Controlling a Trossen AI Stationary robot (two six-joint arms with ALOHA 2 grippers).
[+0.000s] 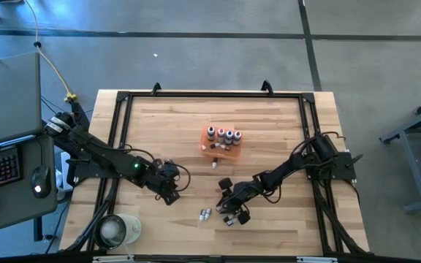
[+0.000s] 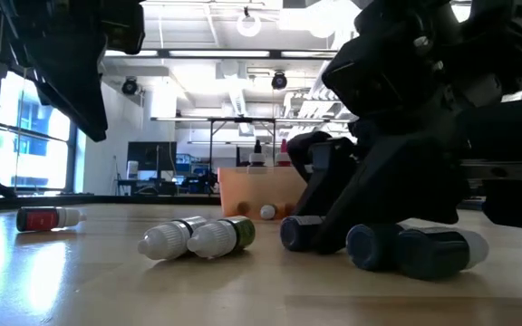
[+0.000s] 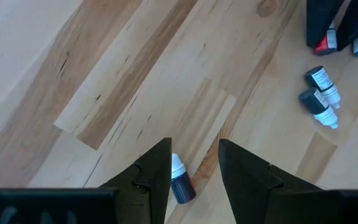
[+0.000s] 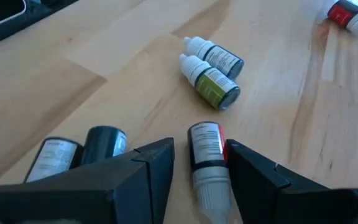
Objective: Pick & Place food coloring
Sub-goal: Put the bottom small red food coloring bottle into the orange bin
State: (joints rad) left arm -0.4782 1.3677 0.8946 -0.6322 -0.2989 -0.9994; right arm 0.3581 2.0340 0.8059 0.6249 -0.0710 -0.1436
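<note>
Several small food coloring bottles stand in the orange tray (image 1: 220, 140). One lies alone just in front of the tray (image 1: 214, 164). Two white-tipped ones lie side by side (image 1: 205, 213) (image 4: 210, 71) (image 2: 198, 237). My right gripper (image 1: 231, 210) (image 4: 201, 155) is low over the table and open. A red-labelled bottle (image 4: 207, 152) lies between its fingers, white tip toward the wrist. Two more bottles (image 4: 82, 149) lie just outside one finger. My left gripper (image 1: 168, 191) (image 3: 194, 165) is open, with a dark blue bottle (image 3: 180, 180) lying on the table well below its fingers. My right gripper has one finger (image 4: 247, 165) close against the side of the red-labelled bottle's body (image 4: 219, 146), and table shows between the bottle and the other finger. I cannot tell whether the near finger touches it. The bottle lies flat, lengthwise along the fingers.
A white round cup (image 1: 115, 230) stands at the near left corner. A black frame (image 1: 210, 95) runs around the wooden table top. A desk with a keyboard and mouse (image 1: 6, 164) stands left of the table. Bare wood lies between the two grippers and toward the far edge.
</note>
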